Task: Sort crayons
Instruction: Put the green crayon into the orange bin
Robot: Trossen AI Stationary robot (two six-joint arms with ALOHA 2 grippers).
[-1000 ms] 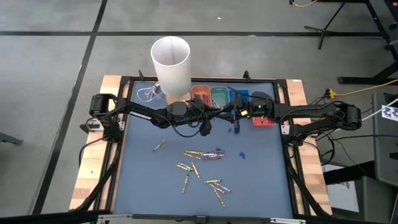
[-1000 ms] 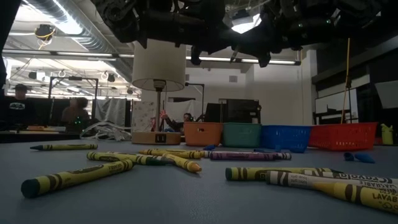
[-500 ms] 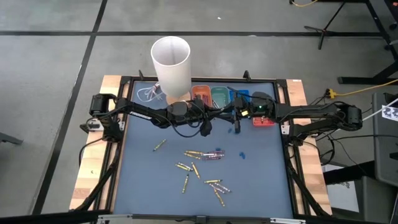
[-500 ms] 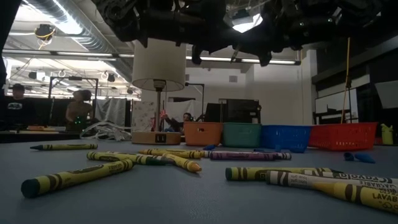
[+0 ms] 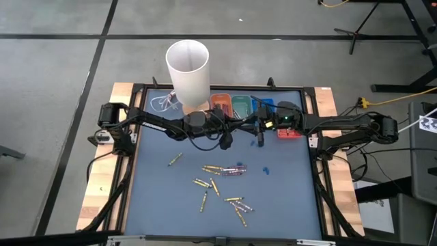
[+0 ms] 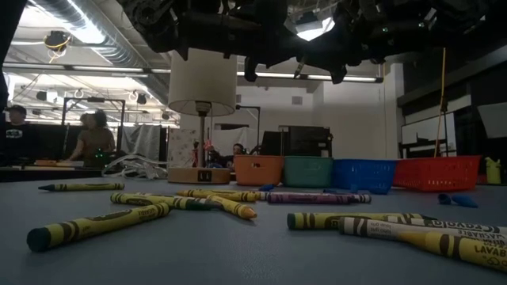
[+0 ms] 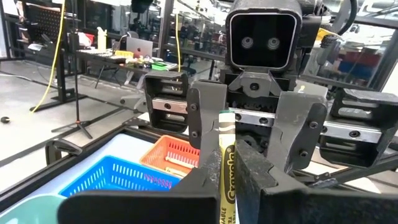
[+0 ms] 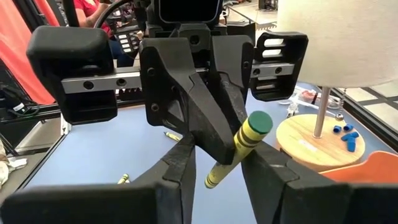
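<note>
Though the high view hides it, left tool [image 8: 211,134] clamps a yellow crayon [image 7: 226,171], right tool [image 7: 249,134] parted around it.

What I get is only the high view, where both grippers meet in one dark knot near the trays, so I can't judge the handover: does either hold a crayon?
Observer: Yes. The left gripper is shut on one crayon, which pokes out past its fingertips.
Operator: And the other arm?
Observer: The right gripper faces the left one and is open, with one finger on each side of that crayon.
Operator: Which colour is it?
Observer: A yellow wrapper with a green tip.
</note>
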